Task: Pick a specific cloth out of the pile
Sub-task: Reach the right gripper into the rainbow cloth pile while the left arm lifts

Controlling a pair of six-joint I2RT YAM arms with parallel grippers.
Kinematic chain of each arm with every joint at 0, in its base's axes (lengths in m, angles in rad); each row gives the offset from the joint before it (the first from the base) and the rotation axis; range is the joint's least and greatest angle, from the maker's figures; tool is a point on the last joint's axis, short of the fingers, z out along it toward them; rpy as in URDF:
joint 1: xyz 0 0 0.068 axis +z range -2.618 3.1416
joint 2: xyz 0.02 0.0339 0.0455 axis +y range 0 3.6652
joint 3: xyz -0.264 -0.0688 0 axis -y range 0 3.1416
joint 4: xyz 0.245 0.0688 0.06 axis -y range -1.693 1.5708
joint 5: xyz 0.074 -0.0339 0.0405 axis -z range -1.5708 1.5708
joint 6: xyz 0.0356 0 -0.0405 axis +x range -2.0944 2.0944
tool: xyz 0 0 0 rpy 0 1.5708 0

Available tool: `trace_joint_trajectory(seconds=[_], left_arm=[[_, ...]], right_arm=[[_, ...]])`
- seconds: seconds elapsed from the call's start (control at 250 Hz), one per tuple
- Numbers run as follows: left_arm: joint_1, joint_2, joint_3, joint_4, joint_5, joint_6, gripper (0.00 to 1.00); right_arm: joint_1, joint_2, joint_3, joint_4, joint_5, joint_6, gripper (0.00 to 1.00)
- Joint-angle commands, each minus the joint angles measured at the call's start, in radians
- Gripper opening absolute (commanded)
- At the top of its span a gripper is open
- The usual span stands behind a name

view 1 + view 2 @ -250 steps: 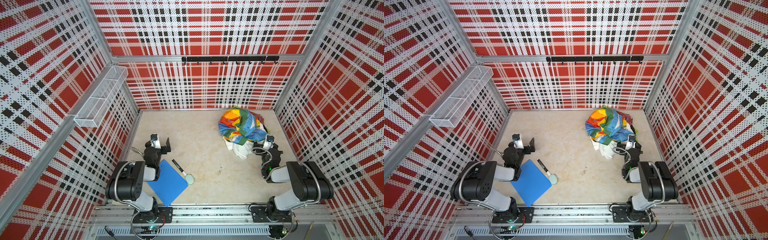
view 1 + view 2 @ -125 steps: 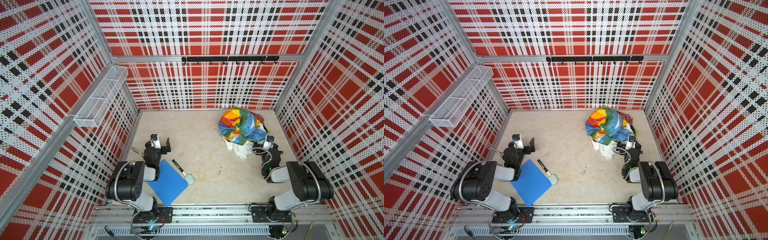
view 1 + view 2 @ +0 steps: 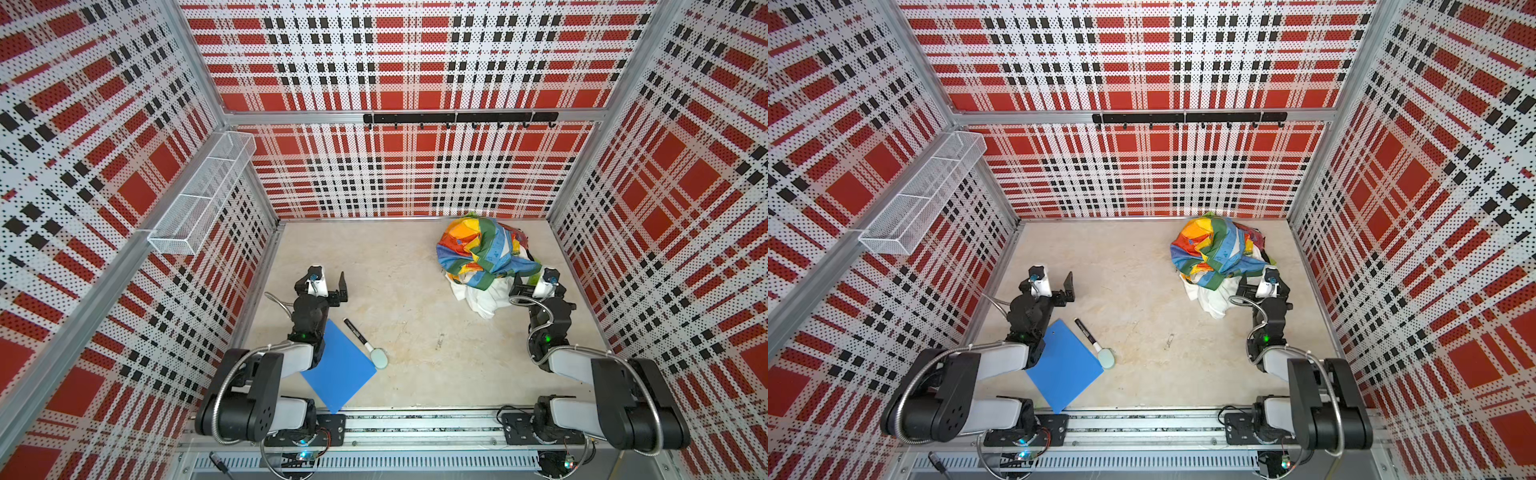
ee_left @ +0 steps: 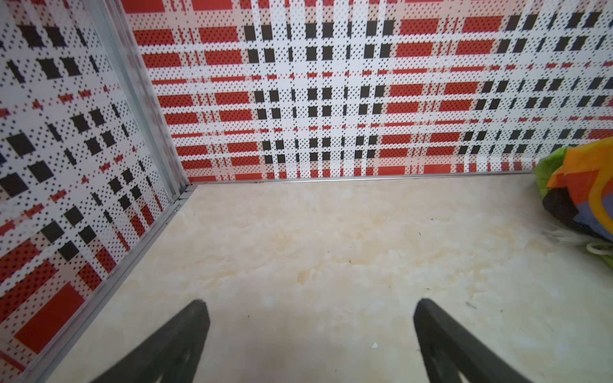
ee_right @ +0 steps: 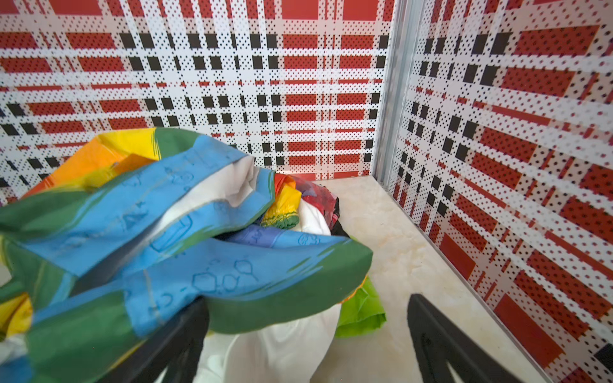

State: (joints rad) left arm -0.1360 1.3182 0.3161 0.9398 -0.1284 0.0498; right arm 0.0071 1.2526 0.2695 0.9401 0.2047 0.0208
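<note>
Barely begun: the cloth (image 3: pixel 484 299) is not yet out. It lies at the near foot of the pile (image 3: pixel 478 249), close to the far right corner. Most of it is buried under the patchwork (image 5: pixel 185 232), with a lime-green piece (image 5: pixel 361 315) beside it.

The right gripper (image 5: pixel 308 335) stands wide, jaws either side of a white fold, holding nothing. The left gripper (image 4: pixel 308 331) is also wide and empty over the table (image 4: pixel 331 248), well apart from the pile. Closing and pulling free remain.

The cloth looks soft, matte and deeply wrinkled. The patchwork looks smoother and drapes in broad folds that may drag along.
</note>
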Motion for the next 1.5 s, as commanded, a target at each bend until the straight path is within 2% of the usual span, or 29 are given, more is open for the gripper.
trace_joint_trajectory(seconds=[0.0,0.164,0.192,0.368,0.604,0.684,0.764,0.848,0.936,1.137,1.277,1.497], left_arm=[[-0.032,-0.099,0.074,-0.197,-0.011,-0.033,0.99],[-0.085,-0.207,0.184,-0.379,0.041,-0.154,0.99],[-0.125,-0.218,0.207,-0.417,0.050,-0.173,0.99],[-0.221,-0.242,0.315,-0.622,0.095,-0.332,0.99],[-0.279,-0.228,0.325,-0.688,0.228,-0.495,0.99],[-0.282,-0.230,0.315,-0.694,0.227,-0.511,0.99],[-0.275,-0.230,0.307,-0.705,0.203,-0.525,0.99],[-0.243,-0.235,0.295,-0.703,0.247,-0.551,0.99],[-0.214,-0.239,0.290,-0.696,0.277,-0.580,0.99],[-0.207,-0.244,0.287,-0.699,0.300,-0.580,0.99],[-0.211,-0.249,0.281,-0.702,0.320,-0.584,0.99],[-0.233,-0.251,0.276,-0.702,0.302,-0.578,0.99]], right_arm=[[0.005,-0.078,0.083,-0.208,0.026,0.066,1.00],[0.015,-0.174,0.177,-0.416,0.009,0.173,1.00],[0.019,-0.182,0.197,-0.452,0.010,0.191,1.00],[0.058,-0.175,0.349,-0.684,0.041,0.267,1.00],[0.074,-0.124,0.474,-0.815,-0.165,0.304,1.00],[0.101,-0.129,0.478,-0.845,-0.166,0.300,1.00],[0.156,-0.107,0.499,-0.928,-0.104,0.286,1.00],[0.257,-0.101,0.490,-0.968,0.005,0.264,1.00],[0.300,-0.110,0.456,-0.966,0.017,0.296,0.99],[0.299,-0.059,0.467,-0.977,0.031,0.275,1.00],[0.282,0.051,0.549,-1.016,0.121,0.238,1.00],[0.190,0.269,0.694,-0.997,-0.002,0.220,1.00]])
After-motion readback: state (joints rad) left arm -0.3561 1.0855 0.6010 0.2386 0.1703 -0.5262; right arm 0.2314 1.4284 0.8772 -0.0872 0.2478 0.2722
